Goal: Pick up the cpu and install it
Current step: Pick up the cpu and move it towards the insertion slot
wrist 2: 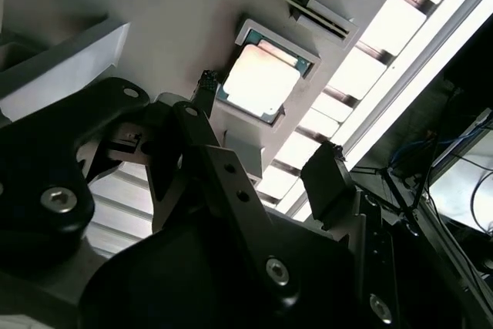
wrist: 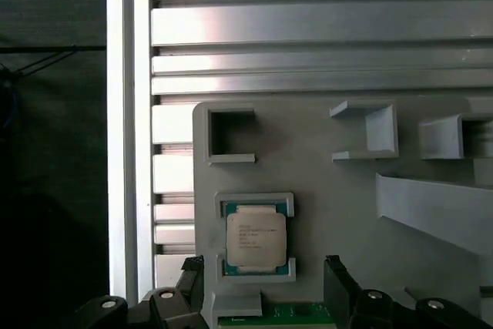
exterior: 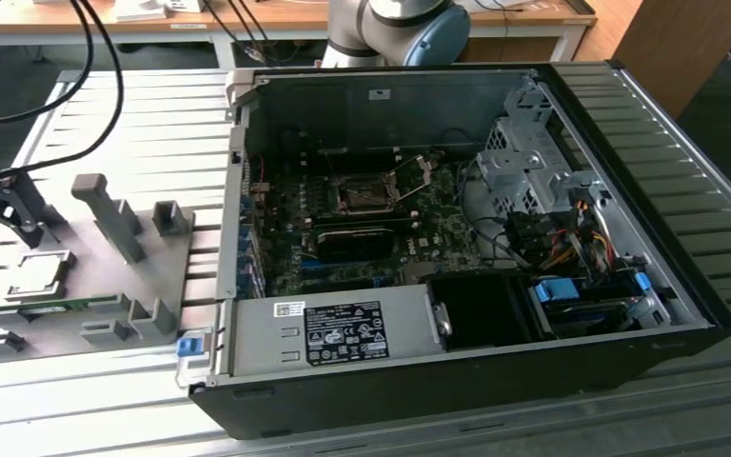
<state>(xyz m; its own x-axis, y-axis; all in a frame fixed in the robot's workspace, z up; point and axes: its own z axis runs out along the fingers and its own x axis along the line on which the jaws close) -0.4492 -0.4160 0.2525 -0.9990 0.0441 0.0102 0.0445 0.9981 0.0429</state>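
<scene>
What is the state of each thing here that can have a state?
cpu: lying flat in its pocket of the grey tray, not gripped.
gripper: open, with one finger on either side of the cpu.
computer case: lying on its side, open.
socket: cover frame lifted, looks empty.

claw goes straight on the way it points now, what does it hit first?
Most likely the cpu in its pocket on the grey tray: in the first wrist view the open claw straddles it. How far off it is, I can't tell.
</scene>
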